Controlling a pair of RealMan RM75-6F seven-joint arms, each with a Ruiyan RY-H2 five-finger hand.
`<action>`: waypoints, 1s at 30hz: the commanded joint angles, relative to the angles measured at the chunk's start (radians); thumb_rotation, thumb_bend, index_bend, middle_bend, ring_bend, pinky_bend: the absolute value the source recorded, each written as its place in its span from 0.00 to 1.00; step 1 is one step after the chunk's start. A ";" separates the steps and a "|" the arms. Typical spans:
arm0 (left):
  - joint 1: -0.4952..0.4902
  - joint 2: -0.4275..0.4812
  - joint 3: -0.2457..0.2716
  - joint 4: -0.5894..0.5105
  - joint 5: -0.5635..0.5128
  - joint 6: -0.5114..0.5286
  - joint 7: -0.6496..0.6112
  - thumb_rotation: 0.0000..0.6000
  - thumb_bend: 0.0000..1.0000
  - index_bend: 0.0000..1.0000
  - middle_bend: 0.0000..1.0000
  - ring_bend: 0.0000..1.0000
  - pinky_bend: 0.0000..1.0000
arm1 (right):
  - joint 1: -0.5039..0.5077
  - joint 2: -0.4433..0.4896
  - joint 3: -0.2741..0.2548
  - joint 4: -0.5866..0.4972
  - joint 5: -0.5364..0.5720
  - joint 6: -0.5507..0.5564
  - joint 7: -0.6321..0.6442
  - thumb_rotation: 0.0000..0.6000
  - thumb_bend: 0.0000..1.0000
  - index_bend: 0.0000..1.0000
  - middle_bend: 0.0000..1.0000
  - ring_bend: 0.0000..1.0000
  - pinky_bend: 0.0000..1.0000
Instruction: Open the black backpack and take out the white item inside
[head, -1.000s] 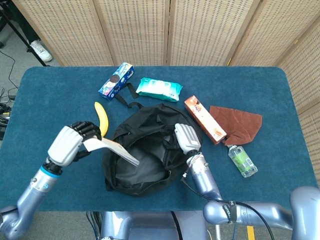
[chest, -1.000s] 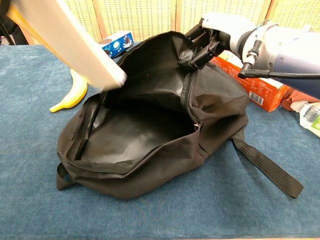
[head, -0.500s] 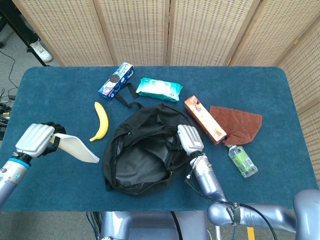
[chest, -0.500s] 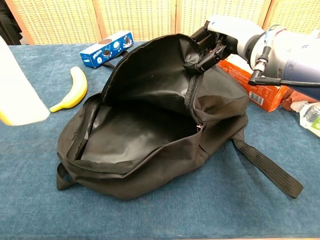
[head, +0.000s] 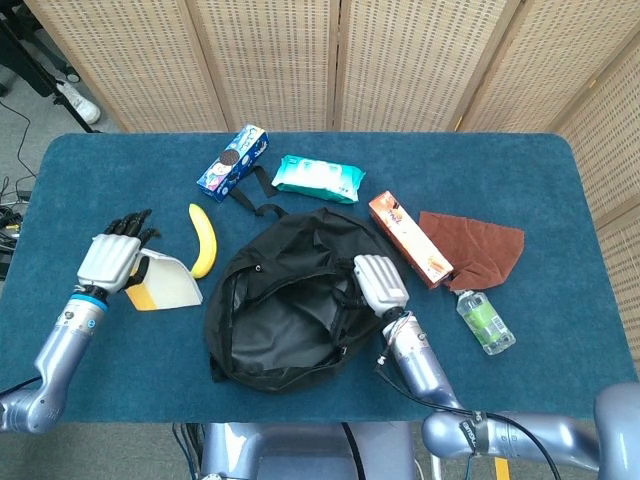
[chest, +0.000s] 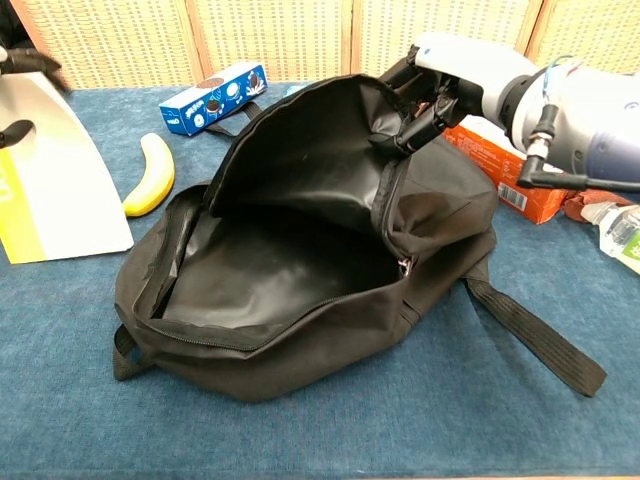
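White item (head: 165, 287) is being rested on the table (head: 90, 190) left of the backpack (head: 290, 310), under the left hand (head: 112, 260), fingers spread. Backpack flap is being gripped open by the right hand (chest: 450, 80).

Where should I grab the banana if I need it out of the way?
Grip the banana at its middle, coming from above. It lies flat on the table, long axis running away from the robot, with the white item close at its near end, so fingers fit best across its width.
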 joint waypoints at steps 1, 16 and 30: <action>0.019 -0.020 -0.043 0.009 0.073 0.072 -0.107 1.00 0.46 0.00 0.00 0.00 0.00 | -0.024 0.028 -0.036 -0.036 -0.097 -0.030 0.053 1.00 0.46 0.64 0.58 0.45 0.38; 0.112 0.006 -0.033 -0.032 0.311 0.269 -0.221 1.00 0.48 0.00 0.00 0.00 0.00 | -0.074 0.306 -0.307 -0.037 -0.722 -0.058 0.065 1.00 0.00 0.18 0.07 0.00 0.10; 0.262 0.044 0.042 -0.164 0.386 0.429 -0.162 1.00 0.55 0.00 0.00 0.00 0.00 | -0.185 0.440 -0.389 0.388 -1.133 0.304 0.108 1.00 0.00 0.18 0.07 0.00 0.10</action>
